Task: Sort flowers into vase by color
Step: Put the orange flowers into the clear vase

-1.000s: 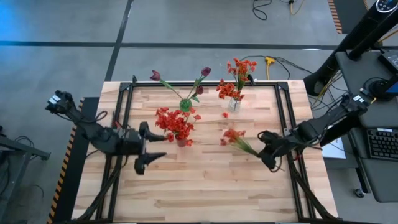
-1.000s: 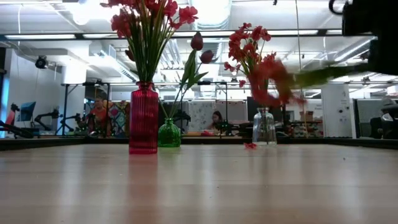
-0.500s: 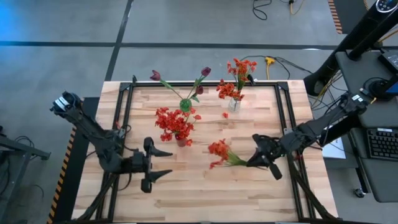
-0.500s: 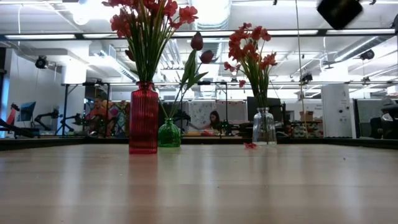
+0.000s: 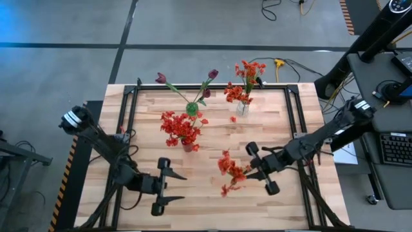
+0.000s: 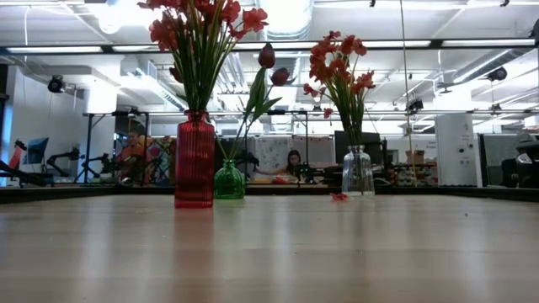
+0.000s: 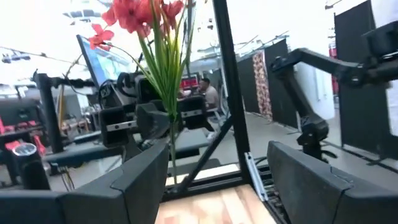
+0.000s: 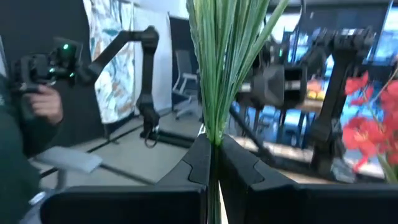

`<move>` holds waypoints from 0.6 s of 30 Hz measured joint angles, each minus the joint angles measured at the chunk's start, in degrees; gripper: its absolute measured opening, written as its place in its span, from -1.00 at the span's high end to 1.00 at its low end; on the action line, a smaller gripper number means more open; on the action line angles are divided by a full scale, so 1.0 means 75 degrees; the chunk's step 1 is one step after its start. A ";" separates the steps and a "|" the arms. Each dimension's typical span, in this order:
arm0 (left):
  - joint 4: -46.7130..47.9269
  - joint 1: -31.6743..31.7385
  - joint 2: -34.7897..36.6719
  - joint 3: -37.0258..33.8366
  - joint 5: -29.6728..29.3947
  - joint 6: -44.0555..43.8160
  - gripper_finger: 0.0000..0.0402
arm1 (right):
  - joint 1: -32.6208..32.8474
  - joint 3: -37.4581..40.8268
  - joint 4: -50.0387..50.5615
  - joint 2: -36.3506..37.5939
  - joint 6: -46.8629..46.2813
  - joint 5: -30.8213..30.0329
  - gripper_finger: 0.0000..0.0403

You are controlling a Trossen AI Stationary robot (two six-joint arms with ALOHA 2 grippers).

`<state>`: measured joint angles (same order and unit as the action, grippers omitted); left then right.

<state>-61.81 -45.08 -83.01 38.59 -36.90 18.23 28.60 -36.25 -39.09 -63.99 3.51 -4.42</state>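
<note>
Orange-red flower stem, green leaves

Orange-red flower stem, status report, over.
Right gripper shut on the orange-red flower stem, held above mid-table. Left gripper open, empty, near front edge. Clear glass vase at the back, path unobstructed.

The high view looks straight down on the whole surface and both arms. The low view sits at surface height, facing level across to the red vase and the room beyond. Each wrist view looks forward, close past its own fingers; both share the high view's flower stem.
</note>
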 joint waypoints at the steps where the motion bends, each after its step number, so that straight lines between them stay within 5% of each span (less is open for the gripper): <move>1: -0.0221 0.0031 -0.0154 0.0000 -0.0001 0.0108 -0.28 | 0.0000 0.0000 -0.0380 -0.0240 0.0089 -0.0021 0.94; 9: -0.0854 0.0337 -0.1214 0.0340 -0.0825 0.0356 -0.28 | -0.0017 0.0000 -0.3127 -0.1807 0.0550 -0.0482 0.94; 13: -0.0868 0.0400 -0.1725 0.0846 -0.1643 0.0929 -0.28 | -0.0017 -0.0109 -0.3719 -0.2267 0.0747 -0.0522 0.94; 18: -0.0859 0.0451 -0.2276 0.1451 -0.1693 0.1486 -0.28 | -0.0017 -0.0635 -0.3753 -0.2775 0.1065 -0.0493 0.94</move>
<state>-68.25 -41.70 -100.08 49.47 -49.60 29.38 28.47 -41.01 -67.24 -84.81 11.50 -8.12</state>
